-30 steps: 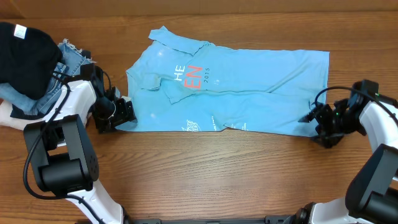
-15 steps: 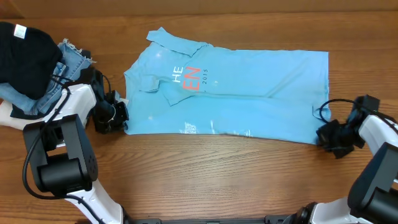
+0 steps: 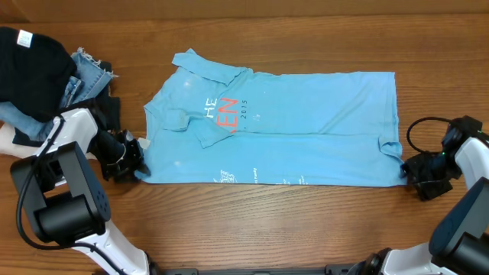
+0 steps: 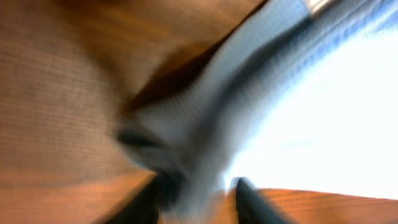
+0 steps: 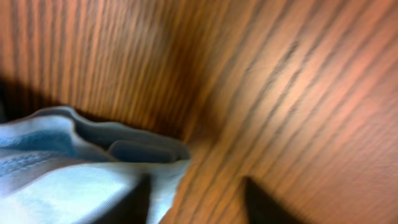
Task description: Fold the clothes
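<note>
The light sky-blue T-shirt (image 3: 306, 122) lies flat across the table, collar to the left, with red and white lettering near the collar. Small white print shows along its front edge. My left gripper (image 3: 128, 164) is at the shirt's front left corner. In the blurred left wrist view a bunch of the shirt (image 4: 205, 143) sits between its fingers (image 4: 202, 202). My right gripper (image 3: 416, 169) is at the front right corner. In the right wrist view its fingers (image 5: 199, 199) are apart, with the shirt's hem (image 5: 93, 168) under the left finger only and bare wood between them.
A heap of other clothes lies at the far left: a black garment (image 3: 30, 57) and jeans (image 3: 84, 72). The wooden table (image 3: 267, 221) runs on in front of the shirt. The right arm's cable (image 3: 420, 130) loops beside the shirt's right edge.
Both grippers have moved toward the front edge, pulling the shirt's front edge with them. The shirt now lies flatter and a little further left. The right gripper's fingers now stand apart.
</note>
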Action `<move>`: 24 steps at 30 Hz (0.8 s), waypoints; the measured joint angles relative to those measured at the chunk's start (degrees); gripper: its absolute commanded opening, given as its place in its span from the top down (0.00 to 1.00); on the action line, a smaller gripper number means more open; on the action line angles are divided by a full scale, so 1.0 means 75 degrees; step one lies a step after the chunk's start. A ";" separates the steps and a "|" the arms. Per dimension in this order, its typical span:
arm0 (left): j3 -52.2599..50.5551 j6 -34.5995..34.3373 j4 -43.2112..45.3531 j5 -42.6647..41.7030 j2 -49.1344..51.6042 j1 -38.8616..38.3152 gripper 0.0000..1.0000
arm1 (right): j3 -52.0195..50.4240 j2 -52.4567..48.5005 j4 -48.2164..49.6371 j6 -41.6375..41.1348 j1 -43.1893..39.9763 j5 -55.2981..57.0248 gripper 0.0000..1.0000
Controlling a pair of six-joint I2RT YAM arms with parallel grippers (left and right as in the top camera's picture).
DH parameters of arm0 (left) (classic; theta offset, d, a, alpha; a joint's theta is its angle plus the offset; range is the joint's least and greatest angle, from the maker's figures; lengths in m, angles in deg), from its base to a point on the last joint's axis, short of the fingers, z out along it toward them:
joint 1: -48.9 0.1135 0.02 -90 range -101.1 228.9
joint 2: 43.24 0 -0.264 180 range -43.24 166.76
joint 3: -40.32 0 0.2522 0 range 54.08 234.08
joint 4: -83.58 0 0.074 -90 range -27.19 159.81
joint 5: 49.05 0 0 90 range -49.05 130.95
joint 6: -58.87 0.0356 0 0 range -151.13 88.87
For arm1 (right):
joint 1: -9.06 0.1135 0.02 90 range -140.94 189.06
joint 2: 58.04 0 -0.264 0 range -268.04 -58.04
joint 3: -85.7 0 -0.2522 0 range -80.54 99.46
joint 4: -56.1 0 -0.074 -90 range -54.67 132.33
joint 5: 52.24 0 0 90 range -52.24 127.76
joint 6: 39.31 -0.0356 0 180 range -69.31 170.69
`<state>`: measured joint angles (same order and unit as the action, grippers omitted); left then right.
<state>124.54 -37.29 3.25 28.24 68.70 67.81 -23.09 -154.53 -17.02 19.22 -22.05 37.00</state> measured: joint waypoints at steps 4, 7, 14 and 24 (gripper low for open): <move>0.0117 0.0020 -0.0490 0.0023 -0.0801 0.0020 0.29 | 0.0402 0.0000 -0.0309 0.0003 -0.0003 0.0038 0.32; 0.0790 0.0026 -0.0670 -0.0224 -0.1716 0.0026 0.10 | 0.1125 0.0003 -0.0379 0.0513 -0.0003 -0.0688 0.34; 0.2250 -0.0889 0.2798 -0.3299 -0.2632 -0.0644 0.34 | 0.2999 0.0160 0.0111 0.1693 0.0627 -0.3045 0.26; 0.2320 -0.4826 0.6158 -0.3034 0.0854 -0.3637 0.19 | 0.3069 0.0172 0.1518 0.1620 0.1513 -0.3395 0.23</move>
<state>141.94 -73.48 49.43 5.49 75.10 40.54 -0.07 -153.24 -5.63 31.37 -10.71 11.54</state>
